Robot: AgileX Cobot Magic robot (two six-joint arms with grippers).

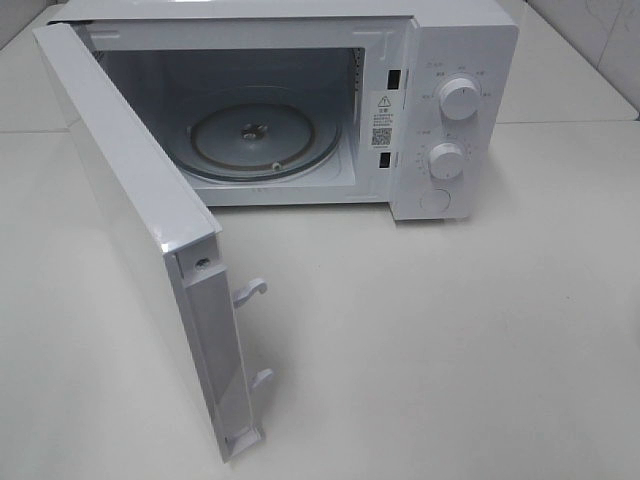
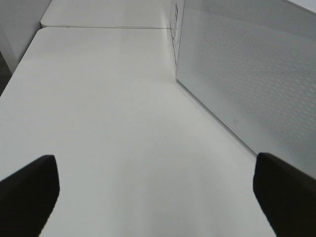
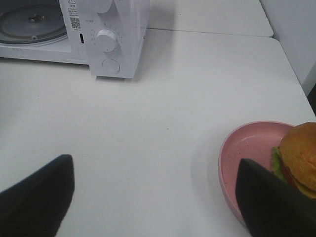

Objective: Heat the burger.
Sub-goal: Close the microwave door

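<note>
The burger (image 3: 300,157), bun over lettuce and filling, lies in a pink bowl (image 3: 247,155) on the white table, seen only in the right wrist view. My right gripper (image 3: 155,197) hangs above the table with its dark fingers (image 3: 37,195) spread wide, one fingertip over the bowl's rim; nothing is between them. The white microwave (image 1: 455,120) stands at the back with its door (image 1: 130,220) swung open and the glass turntable (image 1: 255,140) bare. My left gripper (image 2: 158,190) is open above the table beside the door's outer face (image 2: 247,69).
Two round dials (image 1: 458,98) sit on the microwave's control panel. The open door juts toward the table's front at the left. The table's edge (image 3: 291,64) runs close to the right of the bowl. Neither arm shows in the exterior high view.
</note>
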